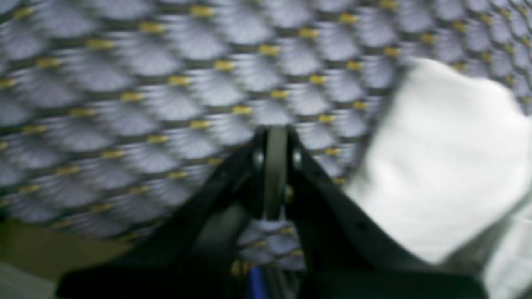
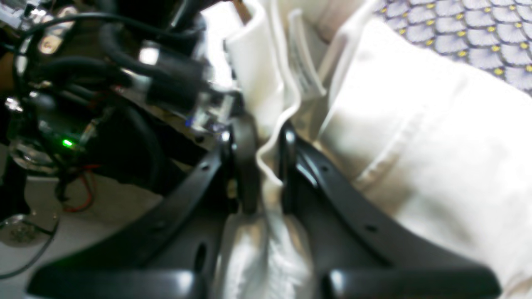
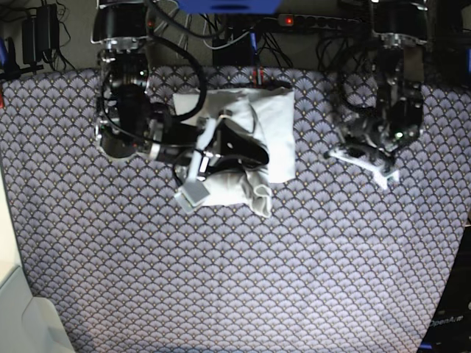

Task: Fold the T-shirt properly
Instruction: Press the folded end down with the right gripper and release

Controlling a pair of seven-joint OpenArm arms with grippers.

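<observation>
The T-shirt (image 3: 254,140) lies bunched into a rough packet near the bench's (image 3: 235,279) far edge. The right tool (image 2: 262,166) pinches a fold; the left tool (image 1: 274,174) hangs closed and empty. Tidying remains.

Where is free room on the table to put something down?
The patterned cloth lies bare across the whole near half, below the T-shirt. A narrower strip lies between the T-shirt and the left gripper. Around the right gripper it is crowded.

Scale-patterned purple tablecloth (image 3: 243,279), cables (image 3: 221,33) behind
</observation>
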